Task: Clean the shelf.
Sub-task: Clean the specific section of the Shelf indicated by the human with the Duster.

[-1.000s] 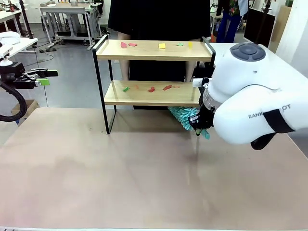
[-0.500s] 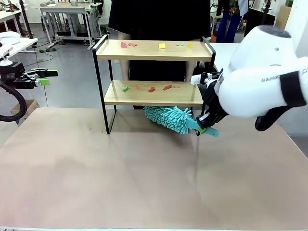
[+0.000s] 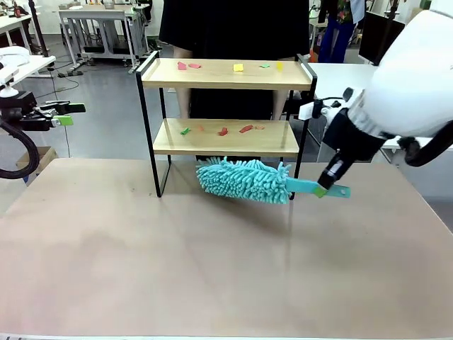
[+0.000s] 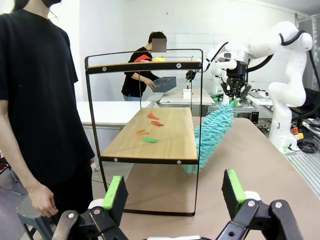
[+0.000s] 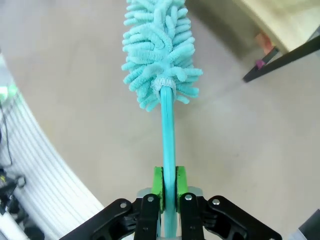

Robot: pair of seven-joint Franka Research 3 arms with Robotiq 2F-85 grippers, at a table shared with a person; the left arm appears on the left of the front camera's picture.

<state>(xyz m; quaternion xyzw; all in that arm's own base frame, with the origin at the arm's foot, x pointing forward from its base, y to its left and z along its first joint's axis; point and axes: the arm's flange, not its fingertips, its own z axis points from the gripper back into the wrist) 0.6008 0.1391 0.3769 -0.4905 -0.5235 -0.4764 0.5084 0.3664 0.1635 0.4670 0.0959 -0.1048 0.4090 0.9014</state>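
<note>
The shelf (image 3: pixel 226 74) stands at the far middle of the table, two wooden boards in a black frame, with small coloured scraps (image 3: pixel 223 131) on both boards. My right gripper (image 3: pixel 325 188) is shut on the handle of a turquoise fluffy duster (image 3: pixel 244 179), whose head lies in front of the shelf's lower board, just above the tabletop. In the right wrist view the duster (image 5: pixel 159 45) points away between the shut green pads (image 5: pixel 158 182). My left gripper (image 3: pixel 62 115) hangs open off the table's left side; its view shows the shelf (image 4: pixel 157 132) and the duster (image 4: pixel 212 135).
A person in black (image 3: pixel 233 28) stands right behind the shelf, seen at the left in the left wrist view (image 4: pixel 40 85). The brown tabletop (image 3: pixel 212 262) spreads wide in front of the shelf. Other tables stand farther back.
My right arm has lifted and swung right, bringing the duster out from behind it. The duster's head has slid left along the shelf's front. The left arm stayed still.
</note>
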